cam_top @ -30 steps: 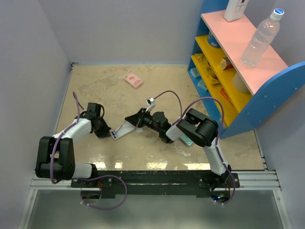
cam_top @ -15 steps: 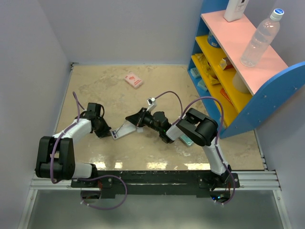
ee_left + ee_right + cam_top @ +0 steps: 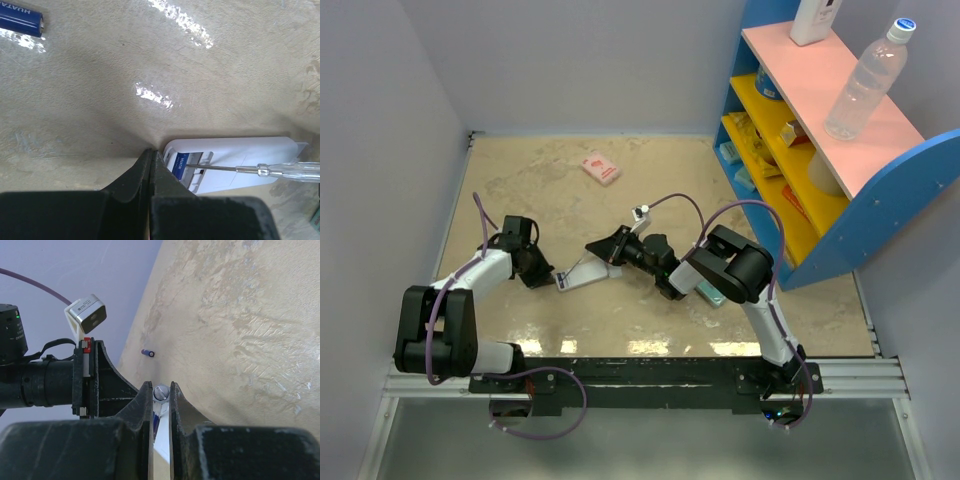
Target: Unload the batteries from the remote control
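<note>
The white remote control (image 3: pixel 582 272) lies on the floor between the two arms. In the left wrist view the remote control (image 3: pixel 240 155) has its battery bay open with a blue battery (image 3: pixel 180 165) inside. My left gripper (image 3: pixel 538 272) is shut and empty, and its fingertips (image 3: pixel 151 154) rest at the remote's rounded end. My right gripper (image 3: pixel 611 250) is shut on a clear-handled screwdriver (image 3: pixel 280 170), seen end-on in the right wrist view (image 3: pixel 161 392). Its metal shaft (image 3: pixel 225 168) reaches into the bay beside the battery. A second blue battery (image 3: pixel 20 19) lies loose on the floor, also in the right wrist view (image 3: pixel 147 353).
A pink packet (image 3: pixel 600 167) lies at the back of the floor. A teal flat box (image 3: pixel 712 294) lies under the right arm. A blue shelf unit (image 3: pixel 840 150) with a bottle (image 3: pixel 865 80) on top stands at the right. Walls close the left and the back.
My right gripper with the screwdriver has shifted slightly to the right, and the remote has shifted a little with it. The left arm has not moved.
</note>
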Controlling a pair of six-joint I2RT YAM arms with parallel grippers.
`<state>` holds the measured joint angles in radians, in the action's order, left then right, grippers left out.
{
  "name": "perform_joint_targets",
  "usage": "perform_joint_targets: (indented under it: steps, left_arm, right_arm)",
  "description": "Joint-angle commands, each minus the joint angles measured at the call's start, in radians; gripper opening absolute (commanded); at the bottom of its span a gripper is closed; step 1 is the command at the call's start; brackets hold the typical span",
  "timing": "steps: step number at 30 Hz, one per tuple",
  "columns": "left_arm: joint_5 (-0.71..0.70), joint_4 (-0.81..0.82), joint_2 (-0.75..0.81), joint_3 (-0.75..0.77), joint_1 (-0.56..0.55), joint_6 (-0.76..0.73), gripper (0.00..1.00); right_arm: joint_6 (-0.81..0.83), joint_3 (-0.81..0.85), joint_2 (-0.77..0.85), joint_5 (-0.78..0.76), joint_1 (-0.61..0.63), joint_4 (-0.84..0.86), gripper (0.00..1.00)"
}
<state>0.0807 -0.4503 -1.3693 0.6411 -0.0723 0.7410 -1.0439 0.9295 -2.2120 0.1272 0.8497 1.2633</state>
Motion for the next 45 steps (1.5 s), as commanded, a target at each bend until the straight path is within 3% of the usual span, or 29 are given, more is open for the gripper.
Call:
perform_joint_targets:
  steps: [1, 10, 24, 32, 45]
  left_arm:
    - [0.01, -0.017, 0.001, -0.023, -0.004, 0.008, 0.0]
    - [0.024, -0.016, 0.05, 0.008, -0.006, 0.003, 0.0]
    - [0.057, 0.044, -0.005, -0.027, -0.017, 0.006, 0.0]
    - [0.062, 0.059, -0.028, -0.027, -0.035, 0.015, 0.0]
    - [-0.005, 0.015, -0.034, 0.011, -0.037, -0.009, 0.0]
  right_arm:
    - [-0.018, 0.028, 0.001, 0.019, 0.006, 0.048, 0.0]
    - [-0.011, 0.035, -0.003, 0.025, 0.005, 0.053, 0.0]
    - [0.068, 0.089, 0.026, 0.032, 0.009, -0.016, 0.0]
    - [-0.108, 0.114, -0.058, 0.068, 0.008, 0.105, 0.0]
    - [-0.136, 0.042, -0.063, 0.1, 0.005, 0.132, 0.0]
